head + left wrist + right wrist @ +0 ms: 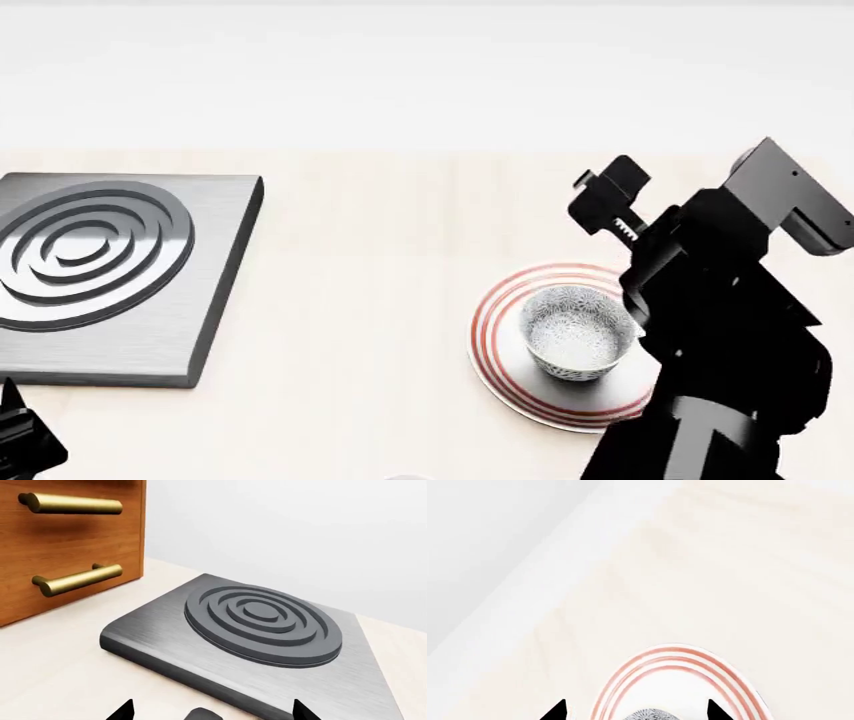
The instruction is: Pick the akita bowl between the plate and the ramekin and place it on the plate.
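Right hand open above akita bowl – bowl on plate.

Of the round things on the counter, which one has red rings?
The plate, white with thin red rings at its rim and holding the akita bowl. The stove burner has grey rings.

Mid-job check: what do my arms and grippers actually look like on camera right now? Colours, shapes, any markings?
In the head view the right arm is matte black, built of blocky, angular segments with a toothed, rack-like edge near the wrist. No cables, labels or markings show. Each wrist view shows only dark, pointed fingertips at the frame edge. A black angular piece of the left arm shows at the head view's corner.
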### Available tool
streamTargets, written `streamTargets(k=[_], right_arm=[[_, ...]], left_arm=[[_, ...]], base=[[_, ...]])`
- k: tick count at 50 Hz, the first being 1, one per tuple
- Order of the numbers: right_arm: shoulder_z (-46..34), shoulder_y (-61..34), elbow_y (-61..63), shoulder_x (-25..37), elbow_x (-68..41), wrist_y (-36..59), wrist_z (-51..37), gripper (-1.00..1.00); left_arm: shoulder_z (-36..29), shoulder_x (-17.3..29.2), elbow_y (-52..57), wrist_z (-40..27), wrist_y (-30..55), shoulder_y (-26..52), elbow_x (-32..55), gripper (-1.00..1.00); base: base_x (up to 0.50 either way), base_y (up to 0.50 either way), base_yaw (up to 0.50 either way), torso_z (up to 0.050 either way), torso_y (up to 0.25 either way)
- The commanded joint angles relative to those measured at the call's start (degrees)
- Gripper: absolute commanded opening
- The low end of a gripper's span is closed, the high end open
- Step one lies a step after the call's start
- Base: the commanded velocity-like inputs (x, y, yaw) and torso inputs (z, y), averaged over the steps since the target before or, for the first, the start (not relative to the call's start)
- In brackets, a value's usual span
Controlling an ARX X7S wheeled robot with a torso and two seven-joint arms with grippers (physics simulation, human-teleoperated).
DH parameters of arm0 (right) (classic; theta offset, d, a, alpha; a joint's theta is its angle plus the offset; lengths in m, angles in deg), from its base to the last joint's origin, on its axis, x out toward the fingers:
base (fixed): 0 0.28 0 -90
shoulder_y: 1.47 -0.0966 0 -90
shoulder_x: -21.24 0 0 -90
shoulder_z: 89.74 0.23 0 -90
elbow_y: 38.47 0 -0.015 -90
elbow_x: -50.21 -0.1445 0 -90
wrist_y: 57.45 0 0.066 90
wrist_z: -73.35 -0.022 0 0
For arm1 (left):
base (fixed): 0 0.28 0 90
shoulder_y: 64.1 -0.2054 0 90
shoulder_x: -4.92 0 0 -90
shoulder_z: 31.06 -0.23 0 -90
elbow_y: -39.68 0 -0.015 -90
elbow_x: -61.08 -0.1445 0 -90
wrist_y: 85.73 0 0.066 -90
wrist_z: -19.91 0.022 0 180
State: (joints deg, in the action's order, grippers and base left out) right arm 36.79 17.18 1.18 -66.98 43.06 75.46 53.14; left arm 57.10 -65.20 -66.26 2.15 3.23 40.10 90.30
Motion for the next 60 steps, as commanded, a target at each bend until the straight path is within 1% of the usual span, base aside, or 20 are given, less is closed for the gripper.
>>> streamTargets(k=[1,2,3,4,6,10,11,16,19,21,26,27,33,45,47,58,60], right_arm=[[-11.0,7.8,20.8,-1.5,-13.4,9.0,-3.1,1.00],[-11.4,7.9,20.9,-1.3,-14.0,8.9,-3.5,1.00],[-13.0,9.9,24.8,-1.4,-14.7,9.3,-3.1,1.00],[-13.3,10.1,25.0,-1.3,-15.3,9.3,-3.5,1.00],[-14.0,12.4,29.8,-1.2,-17.4,10.7,-4.2,1.00],[-15.9,14.4,33.4,-0.7,-18.4,11.1,-4.8,1.00],[-16.6,15.7,36.2,-0.5,-18.9,12.1,-4.7,1.00],[-18.6,19.4,43.5,-0.2,-20.5,13.7,-5.1,1.00],[-19.4,21.9,47.0,0.0,-21.0,13.5,-5.5,1.00],[-21.7,24.0,49.3,0.8,-20.1,12.8,-5.1,1.00],[-22.5,27.3,53.4,1.4,-20.8,13.0,-5.3,1.00],[-23.6,28.7,54.9,1.8,-19.9,11.8,-5.3,1.00],[-27.4,33.2,59.2,3.5,-17.1,8.7,-5.8,1.00],[-30.4,39.6,65.7,5.1,-15.7,6.7,-6.6,1.00],[-32.6,41.5,66.5,6.1,-13.6,4.6,-6.6,1.00],[-34.8,47.3,69.8,6.7,-11.2,-0.3,-7.5,1.00],[-35.7,49.4,70.2,6.9,-10.0,-3.0,-7.5,1.00]], left_arm=[[-0.1,0.1,0.1,-0.1,0.0,-0.1,0.1,1.00],[-0.1,0.1,0.1,-0.1,0.0,-0.1,0.1,1.00],[0.0,0.1,0.0,0.0,-0.1,0.0,0.2,1.00],[-0.1,0.1,0.0,0.0,-0.1,0.0,0.2,1.00],[-0.1,0.1,-0.2,0.0,0.0,0.1,0.2,1.00],[-0.1,0.2,0.4,-0.3,0.4,0.0,0.3,1.00],[-0.1,0.4,1.6,-0.8,1.1,-0.4,0.5,1.00],[-0.2,0.2,0.5,-0.4,0.5,0.0,0.3,1.00],[-0.3,-0.1,-0.7,0.0,-0.3,0.4,0.1,1.00],[-0.3,-0.3,-1.5,0.3,-1.1,0.4,-0.1,1.00],[-0.3,0.0,-0.2,-0.3,0.0,0.2,0.2,1.00],[-0.3,0.0,-0.4,-0.2,-0.2,0.3,0.1,1.00],[-0.3,0.4,1.6,-0.9,0.8,-0.4,0.5,1.00],[-0.5,0.3,0.6,-0.7,0.0,-0.2,0.1,1.00],[-0.5,0.3,0.7,-0.9,0.1,-0.2,0.1,1.00],[-0.6,0.2,-0.1,-0.7,-0.5,-0.1,-0.1,1.00],[-0.6,0.2,-0.1,-0.6,-0.6,-0.1,0.0,1.00]], base=[[0.00,0.00,0.00,0.000,0.000],[0.00,0.00,0.00,0.000,0.000],[0.00,0.00,0.00,0.000,0.000],[0.00,0.00,0.00,0.000,0.000],[0.00,0.00,0.00,0.000,0.000],[0.00,0.00,0.00,0.000,0.000],[0.00,0.00,0.00,0.000,0.000],[0.00,0.00,0.00,0.000,0.000],[0.00,0.00,0.00,0.000,0.000],[0.00,0.00,0.00,0.000,0.000],[0.00,0.00,0.00,0.000,0.000],[0.00,0.00,0.00,0.000,0.000],[0.00,0.00,0.00,0.000,0.000],[0.00,0.00,0.00,0.000,0.000],[0.00,0.00,0.00,0.000,0.000],[0.00,0.00,0.00,0.000,0.000],[0.00,0.00,0.00,0.000,0.000]])
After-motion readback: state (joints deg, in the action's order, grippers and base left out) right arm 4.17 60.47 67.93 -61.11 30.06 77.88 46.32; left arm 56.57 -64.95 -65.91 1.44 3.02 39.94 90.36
